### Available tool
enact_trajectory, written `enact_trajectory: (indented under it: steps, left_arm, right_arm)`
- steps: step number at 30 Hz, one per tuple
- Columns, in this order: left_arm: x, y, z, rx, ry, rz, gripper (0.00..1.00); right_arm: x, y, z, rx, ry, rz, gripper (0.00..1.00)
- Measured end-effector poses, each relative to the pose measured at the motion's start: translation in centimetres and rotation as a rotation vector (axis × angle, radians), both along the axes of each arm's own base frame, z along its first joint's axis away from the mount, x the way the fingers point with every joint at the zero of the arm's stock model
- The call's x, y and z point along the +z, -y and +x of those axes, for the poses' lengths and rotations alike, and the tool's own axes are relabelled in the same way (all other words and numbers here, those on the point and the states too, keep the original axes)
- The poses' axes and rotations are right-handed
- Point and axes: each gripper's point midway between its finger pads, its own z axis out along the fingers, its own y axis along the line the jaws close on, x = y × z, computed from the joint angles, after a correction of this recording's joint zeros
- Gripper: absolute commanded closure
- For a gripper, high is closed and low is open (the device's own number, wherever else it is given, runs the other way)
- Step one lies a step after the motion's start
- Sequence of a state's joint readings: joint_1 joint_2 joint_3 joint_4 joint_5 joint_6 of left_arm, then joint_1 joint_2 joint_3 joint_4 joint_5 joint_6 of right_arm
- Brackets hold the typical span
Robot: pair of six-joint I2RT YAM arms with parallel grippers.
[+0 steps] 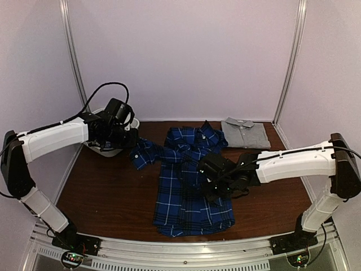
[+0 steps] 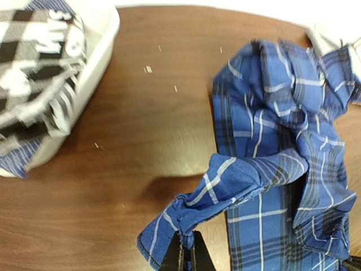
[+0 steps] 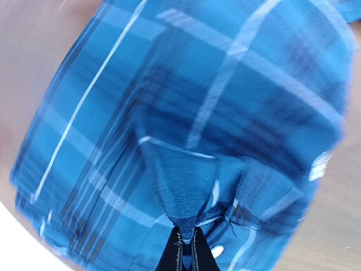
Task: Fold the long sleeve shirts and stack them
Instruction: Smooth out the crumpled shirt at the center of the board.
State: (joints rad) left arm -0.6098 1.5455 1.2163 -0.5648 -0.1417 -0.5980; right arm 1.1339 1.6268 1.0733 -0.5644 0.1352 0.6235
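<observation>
The royal-blue plaid shirt (image 1: 189, 186) lies spread on the brown table, its collar end bunched toward the back. My left gripper (image 1: 135, 142) is shut on the shirt's left sleeve cuff (image 2: 186, 217) and holds it well above the table. My right gripper (image 1: 210, 182) is shut on a pinched fold of the blue plaid shirt (image 3: 192, 192) over its right side. The grey shirt (image 1: 245, 133) lies folded at the back right. The black-and-white check shirt (image 2: 34, 62) sits in the white basket.
The white plastic basket (image 1: 107, 148) stands at the back left, partly behind my left arm; its rim shows in the left wrist view (image 2: 96, 62). Bare brown tabletop (image 1: 107, 192) lies left of the blue shirt. White enclosure walls surround the table.
</observation>
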Motion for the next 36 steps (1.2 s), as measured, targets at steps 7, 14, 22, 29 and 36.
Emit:
enact_trajectory:
  steps: [7, 14, 22, 29, 36]
  left_arm:
    - [7.2, -4.6, 5.3, 0.115, 0.152, -0.024, 1.00]
    - [18.4, -11.7, 10.7, 0.268, 0.386, -0.065, 1.00]
    - [23.7, -18.5, 14.5, 0.389, 0.495, -0.057, 1.00]
    - [22.5, -22.6, 16.5, 0.439, 0.445, -0.045, 1.00]
    - [24.0, -24.6, 16.5, 0.467, 0.468, -0.047, 1.00]
  right_arm:
    - [6.0, 6.6, 10.9, -0.280, 0.174, 0.020, 1.00]
    - [15.5, 18.1, 21.2, -0.603, 0.409, 0.036, 1.00]
    - [25.3, 29.0, 25.9, -0.851, 0.619, 0.055, 1.00]
    - [29.7, 34.1, 27.1, -0.953, 0.703, 0.061, 1.00]
    - [31.5, 37.1, 28.3, -0.994, 0.733, 0.060, 1.00]
